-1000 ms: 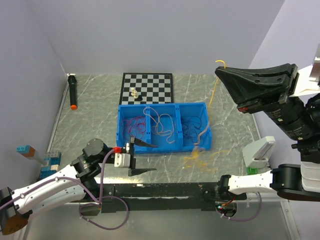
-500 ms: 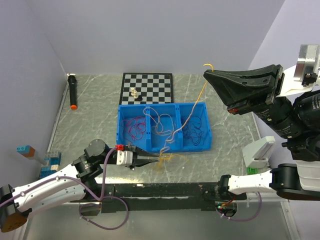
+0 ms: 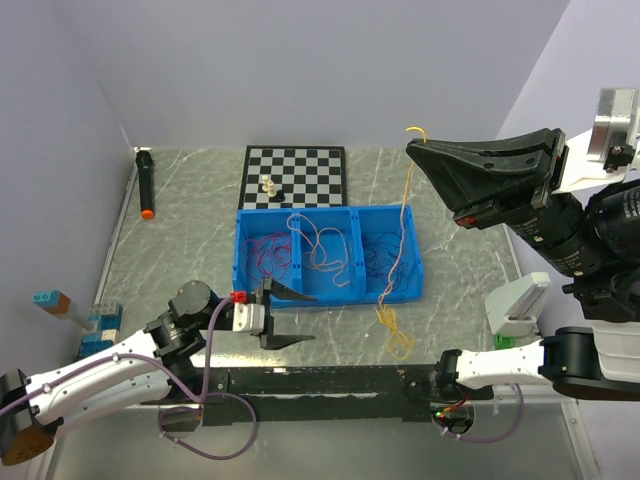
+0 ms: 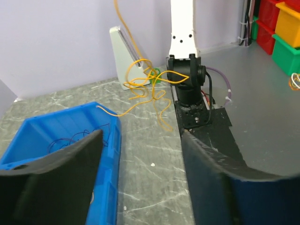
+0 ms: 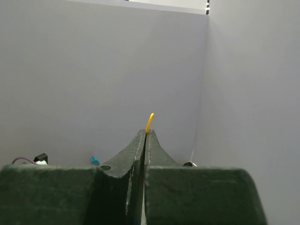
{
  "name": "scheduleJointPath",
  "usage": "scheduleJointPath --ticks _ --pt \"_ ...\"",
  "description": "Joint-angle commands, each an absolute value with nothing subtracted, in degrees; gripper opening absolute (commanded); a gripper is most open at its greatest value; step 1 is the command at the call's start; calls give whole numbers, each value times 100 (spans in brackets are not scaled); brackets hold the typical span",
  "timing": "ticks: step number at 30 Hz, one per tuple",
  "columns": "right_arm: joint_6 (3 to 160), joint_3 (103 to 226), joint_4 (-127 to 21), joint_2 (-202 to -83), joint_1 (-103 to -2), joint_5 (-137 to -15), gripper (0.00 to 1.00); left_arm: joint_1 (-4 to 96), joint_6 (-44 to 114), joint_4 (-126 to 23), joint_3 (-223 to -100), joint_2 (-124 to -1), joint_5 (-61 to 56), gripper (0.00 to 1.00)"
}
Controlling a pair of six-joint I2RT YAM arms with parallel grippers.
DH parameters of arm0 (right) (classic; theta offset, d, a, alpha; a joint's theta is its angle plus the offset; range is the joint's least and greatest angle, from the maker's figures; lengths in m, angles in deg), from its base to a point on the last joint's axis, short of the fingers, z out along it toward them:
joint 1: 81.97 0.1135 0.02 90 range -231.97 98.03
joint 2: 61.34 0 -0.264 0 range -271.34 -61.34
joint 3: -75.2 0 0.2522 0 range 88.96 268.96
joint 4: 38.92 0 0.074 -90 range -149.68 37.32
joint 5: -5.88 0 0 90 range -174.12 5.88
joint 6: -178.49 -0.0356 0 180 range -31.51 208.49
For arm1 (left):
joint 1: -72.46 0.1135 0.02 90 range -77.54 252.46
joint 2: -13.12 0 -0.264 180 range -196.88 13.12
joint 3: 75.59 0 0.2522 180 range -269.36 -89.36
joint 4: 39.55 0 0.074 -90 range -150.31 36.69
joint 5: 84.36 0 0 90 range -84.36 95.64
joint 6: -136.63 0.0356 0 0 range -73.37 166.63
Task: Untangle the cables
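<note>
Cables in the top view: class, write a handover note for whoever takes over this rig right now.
Left gripper: open, empty, low in front of the blue bin.
Right gripper: shut on the top end of the yellow cable, raised high.
The yellow cable hangs across the bin's right end; its lower loops hang bunched above the table in front of the bin.
In the bin: red-magenta cables left, pale cables middle, dark cables right.
Done: yellow cable appears mostly drawn out.
Left: free its bunched loops and lay it down.
</note>
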State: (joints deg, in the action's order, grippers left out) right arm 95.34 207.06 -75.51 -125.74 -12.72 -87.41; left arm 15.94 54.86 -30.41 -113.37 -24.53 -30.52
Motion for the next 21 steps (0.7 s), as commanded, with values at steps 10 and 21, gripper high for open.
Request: scheduleJointPath --ticks 10,21 --pt "9271 21025 -7202 -12849 -1236 -8210 0 1559 6103 -2247 -11071 -2687 -2856 96" --pt "9139 20981 -7219 -12919 -1236 -8104 0 1471 6553 -2422 -11221 -2661 -2732 68"
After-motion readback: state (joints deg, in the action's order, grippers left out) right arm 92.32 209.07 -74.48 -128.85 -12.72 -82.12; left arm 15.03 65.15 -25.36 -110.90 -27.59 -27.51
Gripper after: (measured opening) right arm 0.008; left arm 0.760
